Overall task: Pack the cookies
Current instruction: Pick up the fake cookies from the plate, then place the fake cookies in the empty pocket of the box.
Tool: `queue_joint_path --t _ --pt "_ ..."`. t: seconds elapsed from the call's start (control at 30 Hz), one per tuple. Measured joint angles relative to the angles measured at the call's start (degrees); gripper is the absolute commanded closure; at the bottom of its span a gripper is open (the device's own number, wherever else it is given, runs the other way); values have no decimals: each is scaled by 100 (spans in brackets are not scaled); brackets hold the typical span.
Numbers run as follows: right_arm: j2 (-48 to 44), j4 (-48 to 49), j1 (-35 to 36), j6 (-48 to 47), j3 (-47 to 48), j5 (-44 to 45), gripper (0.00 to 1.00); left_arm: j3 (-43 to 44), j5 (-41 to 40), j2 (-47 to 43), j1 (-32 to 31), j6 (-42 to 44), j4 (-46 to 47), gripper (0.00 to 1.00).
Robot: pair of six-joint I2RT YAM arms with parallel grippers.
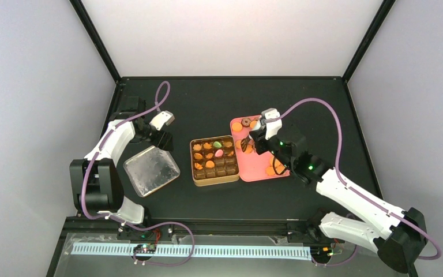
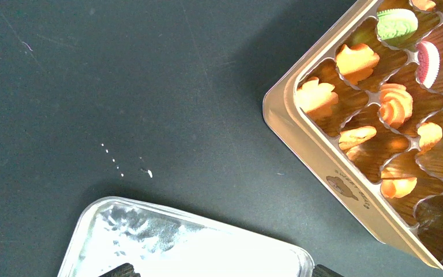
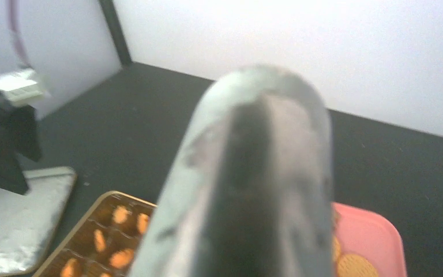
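Several orange cookies [image 1: 206, 154], one green [image 1: 217, 144] and one pink [image 1: 219, 153], lie in the compartments of the brown tin [image 1: 195, 173]. More cookies [image 1: 237, 126] lie on the pink tray [image 1: 256, 167]. In the left wrist view the tin [image 2: 317, 150] holds orange cookies [image 2: 393, 104], the green one [image 2: 397, 23] and the pink one [image 2: 428, 56]. My right gripper [image 1: 258, 140] hovers over the tray, shut on the metal tongs [image 3: 254, 190], which fill the right wrist view. My left gripper [image 1: 162, 140] is open above the far corner of the silver lid [image 1: 151, 170].
The silver lid [image 2: 196, 248] lies flat on the black table, left of the tin. White crumbs [image 2: 145, 172] dot the table beside it. Black frame posts stand at the back corners. The left arm shows at the left edge of the right wrist view [image 3: 3, 138].
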Motion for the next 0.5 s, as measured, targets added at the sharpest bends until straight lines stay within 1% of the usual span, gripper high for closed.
queue_joint_path --t 0.2,0.33,0.5 --pt "173 -9 570 24 448 -109 74 0 0 0 0 0 4 20" --pt "675 35 988 31 702 -197 74 0 2 0 0 0 4 20" --pt "1390 81 1294 15 922 -291 73 0 4 0 0 -2 4 20"
